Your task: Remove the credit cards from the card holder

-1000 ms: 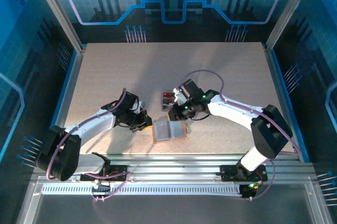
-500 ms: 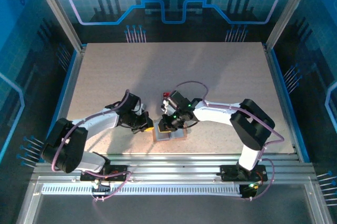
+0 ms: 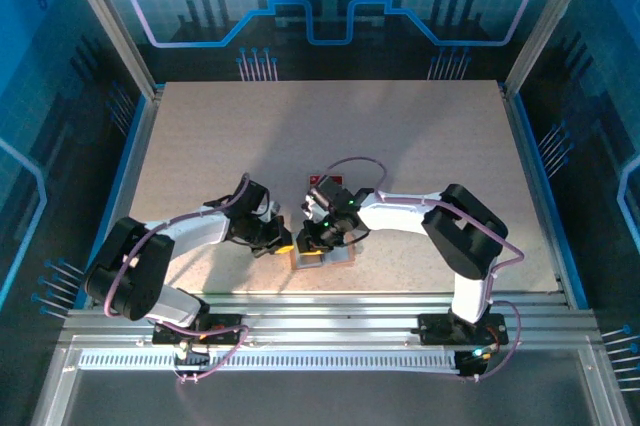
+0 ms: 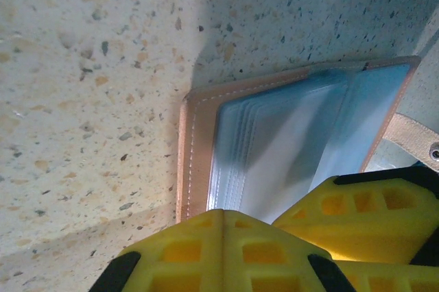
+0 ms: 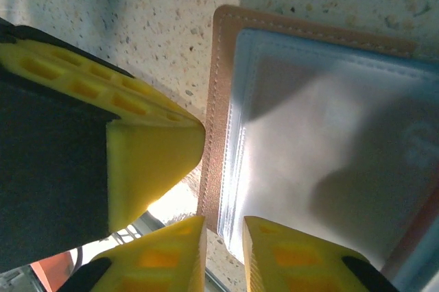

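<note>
The card holder lies open on the table, salmon-pink rim up, pale blue-grey pockets showing. A pale grey face shows in the pocket; I cannot tell whether it is a credit card. My left gripper is shut, its yellow tips resting at the holder's near edge with nothing between them. Over the holder's rim, my right gripper stands open by a narrow gap, with the edge of the pockets just beyond it. In the top view both grippers, left and right, meet at the holder's left side.
A small red thing, perhaps a card, lies just behind the right wrist. The holder's strap with a metal snap sticks out from its far side. The table's front rail runs close below the holder.
The right arm has swung left and down onto the holder, now covering most of it, and its jaws have parted slightly. The left gripper has edged right to the holder's edge and shut.
</note>
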Robot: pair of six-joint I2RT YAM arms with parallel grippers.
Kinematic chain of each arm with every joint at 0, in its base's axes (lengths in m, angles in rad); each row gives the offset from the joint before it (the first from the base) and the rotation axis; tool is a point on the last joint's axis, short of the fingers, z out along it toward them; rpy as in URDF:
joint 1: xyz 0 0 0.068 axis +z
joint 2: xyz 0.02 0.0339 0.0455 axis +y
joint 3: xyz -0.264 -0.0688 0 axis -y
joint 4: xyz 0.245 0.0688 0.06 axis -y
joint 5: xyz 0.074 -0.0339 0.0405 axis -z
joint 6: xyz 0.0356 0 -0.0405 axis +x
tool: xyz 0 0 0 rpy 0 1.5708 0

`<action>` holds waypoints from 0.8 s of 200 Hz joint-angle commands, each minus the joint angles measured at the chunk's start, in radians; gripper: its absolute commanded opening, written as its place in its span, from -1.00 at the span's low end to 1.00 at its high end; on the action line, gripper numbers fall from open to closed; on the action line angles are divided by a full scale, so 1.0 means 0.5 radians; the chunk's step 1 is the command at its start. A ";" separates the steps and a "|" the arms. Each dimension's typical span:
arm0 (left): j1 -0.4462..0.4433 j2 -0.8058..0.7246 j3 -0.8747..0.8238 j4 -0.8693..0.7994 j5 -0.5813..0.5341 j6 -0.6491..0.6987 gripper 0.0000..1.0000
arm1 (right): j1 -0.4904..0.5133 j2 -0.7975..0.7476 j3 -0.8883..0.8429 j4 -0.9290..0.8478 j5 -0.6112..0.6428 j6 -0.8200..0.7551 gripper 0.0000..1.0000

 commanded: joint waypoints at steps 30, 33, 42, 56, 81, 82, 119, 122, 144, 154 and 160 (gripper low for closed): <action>-0.010 0.008 0.001 -0.009 0.052 0.006 -0.96 | 0.028 0.034 0.086 -0.242 0.147 -0.085 -0.46; -0.012 0.006 0.004 -0.011 0.054 0.006 -0.96 | 0.027 0.034 0.090 -0.255 0.154 -0.089 -0.46; -0.014 0.007 0.010 -0.014 0.050 0.006 -0.96 | 0.033 0.033 0.104 -0.295 0.177 -0.105 -0.45; -0.021 0.011 0.019 -0.012 0.049 0.000 -0.96 | 0.033 0.030 0.115 -0.329 0.195 -0.123 -0.44; -0.035 0.021 0.040 -0.015 0.046 -0.006 -0.96 | 0.032 0.033 0.124 -0.367 0.224 -0.138 -0.44; -0.036 0.022 0.040 -0.014 0.046 -0.006 -0.96 | 0.032 0.032 0.125 -0.369 0.225 -0.139 -0.44; -0.064 0.051 0.061 -0.001 0.050 -0.018 -0.96 | 0.033 0.017 0.131 -0.426 0.266 -0.155 -0.44; -0.067 0.051 0.062 0.000 0.047 -0.018 -0.96 | 0.035 0.013 0.131 -0.425 0.267 -0.155 -0.45; -0.083 0.070 0.072 0.008 0.045 -0.024 -0.96 | 0.037 -0.012 0.128 -0.394 0.244 -0.136 -0.46; -0.089 0.076 0.070 0.009 0.037 -0.025 -0.96 | 0.037 -0.023 0.129 -0.366 0.217 -0.126 -0.46; -0.089 0.079 0.072 0.007 0.035 -0.024 -0.97 | 0.038 -0.028 0.123 -0.340 0.196 -0.116 -0.47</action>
